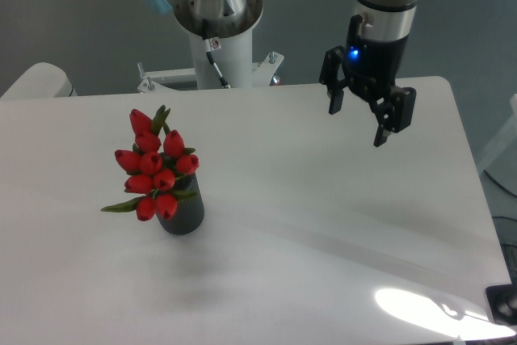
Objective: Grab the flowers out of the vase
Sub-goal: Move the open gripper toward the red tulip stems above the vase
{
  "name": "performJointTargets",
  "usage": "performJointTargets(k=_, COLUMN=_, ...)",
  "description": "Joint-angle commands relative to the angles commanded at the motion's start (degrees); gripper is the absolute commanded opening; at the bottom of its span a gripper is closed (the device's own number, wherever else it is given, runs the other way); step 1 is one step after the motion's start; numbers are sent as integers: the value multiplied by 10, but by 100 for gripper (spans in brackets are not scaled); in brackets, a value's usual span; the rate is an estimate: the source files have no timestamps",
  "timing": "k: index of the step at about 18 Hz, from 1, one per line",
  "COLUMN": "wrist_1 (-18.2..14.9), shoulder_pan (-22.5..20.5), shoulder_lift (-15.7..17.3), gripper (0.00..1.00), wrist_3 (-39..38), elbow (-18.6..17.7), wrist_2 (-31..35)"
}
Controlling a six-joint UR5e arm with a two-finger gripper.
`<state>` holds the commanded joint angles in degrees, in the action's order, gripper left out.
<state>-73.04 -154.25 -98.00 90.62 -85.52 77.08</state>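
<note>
Nearest the camera: bright glare patch [428,309] on the white table [323,248], bottom right. Further back on the left half, the vase [182,214] stands upright on the table, dark and cylindrical. The flowers [155,171] are in its mouth, red tulip buds bunched up and leaning slightly left, one green leaf [123,206] drooping out to the left. Bunch hides the rim.

Further back, right side: gripper [358,126] hangs above the far right part of the table, fingers pointing down, jaws apart, nothing between them. Blue LED lit on its body. Flowers are well apart from the jaws, off to the camera-left and nearer the camera. No contact.

Farthest: white arm base [218,46] behind the table's far edge.
</note>
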Motion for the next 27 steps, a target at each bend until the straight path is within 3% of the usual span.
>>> performJointTargets(k=10, wrist_1=0, shoulder_pan=-1, shoulder_lift=7, gripper=100, wrist_3=-7, elbow=-20, wrist_2=-18)
performJointTargets(k=15, wrist_1=1, shoulder_pan=0, shoulder_lift=19, gripper=100, wrist_3=-7, elbow=-57, wrist_2=-39)
performJointTargets(k=19, wrist_1=8, shoulder_pan=5, shoulder_lift=37, gripper=100, wrist_3=-48, elbow=-103, wrist_2=-102)
performJointTargets(k=23, wrist_1=29, shoulder_pan=37, shoulder_lift=40, gripper=100, wrist_3=-86, elbow=-137, wrist_2=-117)
performJointTargets(k=27, wrist_1=29, shoulder_pan=29, shoulder_lift=46, gripper=100, wrist_3=-170, elbow=-187, wrist_2=-250)
